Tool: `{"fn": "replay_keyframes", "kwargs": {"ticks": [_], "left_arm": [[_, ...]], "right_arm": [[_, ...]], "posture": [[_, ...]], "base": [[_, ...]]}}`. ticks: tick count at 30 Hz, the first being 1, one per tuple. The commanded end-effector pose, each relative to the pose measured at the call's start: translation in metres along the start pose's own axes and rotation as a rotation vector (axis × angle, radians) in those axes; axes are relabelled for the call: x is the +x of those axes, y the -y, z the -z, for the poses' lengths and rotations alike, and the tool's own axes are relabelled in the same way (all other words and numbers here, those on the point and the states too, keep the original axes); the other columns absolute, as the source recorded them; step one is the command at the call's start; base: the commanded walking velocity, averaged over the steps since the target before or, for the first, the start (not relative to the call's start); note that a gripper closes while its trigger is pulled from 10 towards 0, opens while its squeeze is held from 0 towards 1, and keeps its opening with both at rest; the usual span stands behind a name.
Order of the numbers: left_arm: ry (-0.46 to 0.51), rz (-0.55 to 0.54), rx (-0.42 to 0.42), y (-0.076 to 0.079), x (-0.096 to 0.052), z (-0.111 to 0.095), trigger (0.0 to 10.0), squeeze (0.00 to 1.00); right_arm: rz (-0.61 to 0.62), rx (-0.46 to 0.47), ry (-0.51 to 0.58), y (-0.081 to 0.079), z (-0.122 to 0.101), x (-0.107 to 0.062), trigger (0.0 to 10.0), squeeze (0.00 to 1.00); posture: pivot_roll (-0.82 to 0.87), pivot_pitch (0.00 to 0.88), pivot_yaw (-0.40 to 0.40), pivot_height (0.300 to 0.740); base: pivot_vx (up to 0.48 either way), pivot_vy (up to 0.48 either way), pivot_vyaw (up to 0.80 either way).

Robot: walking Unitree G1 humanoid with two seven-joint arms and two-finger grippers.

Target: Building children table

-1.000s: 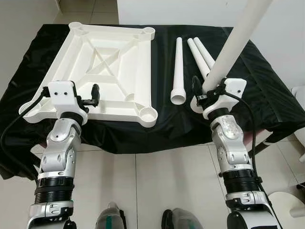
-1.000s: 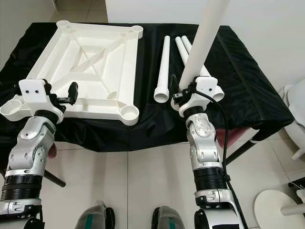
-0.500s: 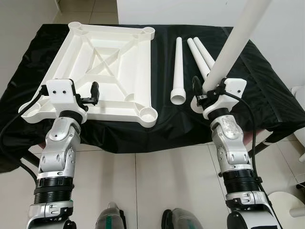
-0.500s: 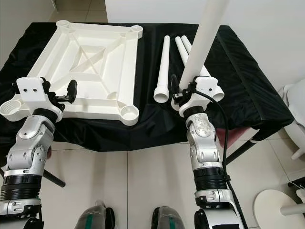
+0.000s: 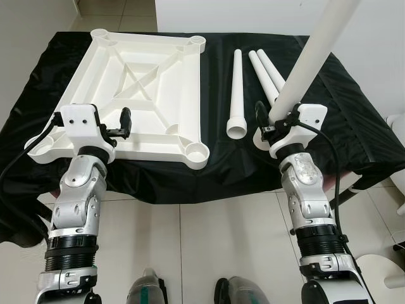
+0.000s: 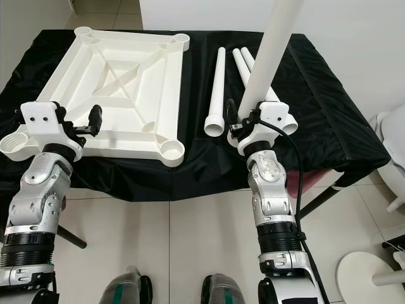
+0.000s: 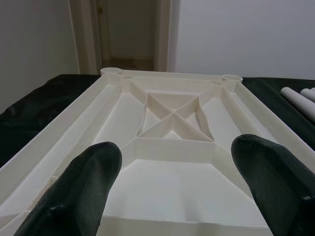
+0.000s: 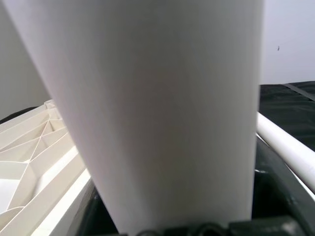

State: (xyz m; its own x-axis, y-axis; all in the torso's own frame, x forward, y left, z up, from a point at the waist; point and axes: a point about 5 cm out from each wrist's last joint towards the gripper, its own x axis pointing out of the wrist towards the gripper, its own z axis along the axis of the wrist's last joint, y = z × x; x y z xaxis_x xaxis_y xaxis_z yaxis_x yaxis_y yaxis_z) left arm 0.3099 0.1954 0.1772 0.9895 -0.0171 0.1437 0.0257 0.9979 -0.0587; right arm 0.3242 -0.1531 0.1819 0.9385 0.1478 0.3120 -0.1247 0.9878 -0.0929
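Black-draped bench [image 5: 354,114] | tabletop [image 5: 145,82] upside down, sockets exposed | right pincer [image 5: 271,126] grasping leg [image 5: 310,57] upright for socketing | left pincer [image 5: 117,130] released, beside tabletop's near edge

A black-draped table [image 5: 354,120] carries an upturned white tabletop [image 5: 136,95] and three loose white legs [image 5: 237,95] beside it.

Our two arms are jointed silver with ribbed black collars; each white, screw-dotted wrist block trails a black cable behind its black-fingered tool: left tool [image 5: 124,122], right tool [image 5: 262,120].
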Motion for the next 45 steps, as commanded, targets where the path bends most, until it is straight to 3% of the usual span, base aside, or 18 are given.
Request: {"fn": "replay_keyframes", "kwargs": {"ticks": [1, 38, 45], "left_arm": [[-0.013, 0.001, -0.010, -0.0007, -0.0019, 0.0019, 10.0, 0.00], [-0.001, -0.015, -0.022, -0.0018, -0.0034, -0.0010, 10.0, 0.00], [-0.017, -0.005, -0.016, -0.0001, -0.0045, 0.0029, 10.0, 0.00]], "right_arm": [[-0.011, -0.010, 0.011, -0.0011, -0.0032, 0.0028, 10.0, 0.00], [-0.045, -0.028, 0.013, -0.0014, -0.0038, 0.0085, 10.0, 0.00], [-0.048, -0.032, 0.013, -0.0010, -0.0036, 0.0095, 10.0, 0.00]], "posture": [[0.00, 0.000, -0.023, 0.740], [0.01, 0.000, -0.047, 0.740], [0.01, 0.000, -0.046, 0.740]], "base": [[0.000, 0.000, 0.00], [0.257, 0.000, 0.00], [0.000, 0.000, 0.00]]}}
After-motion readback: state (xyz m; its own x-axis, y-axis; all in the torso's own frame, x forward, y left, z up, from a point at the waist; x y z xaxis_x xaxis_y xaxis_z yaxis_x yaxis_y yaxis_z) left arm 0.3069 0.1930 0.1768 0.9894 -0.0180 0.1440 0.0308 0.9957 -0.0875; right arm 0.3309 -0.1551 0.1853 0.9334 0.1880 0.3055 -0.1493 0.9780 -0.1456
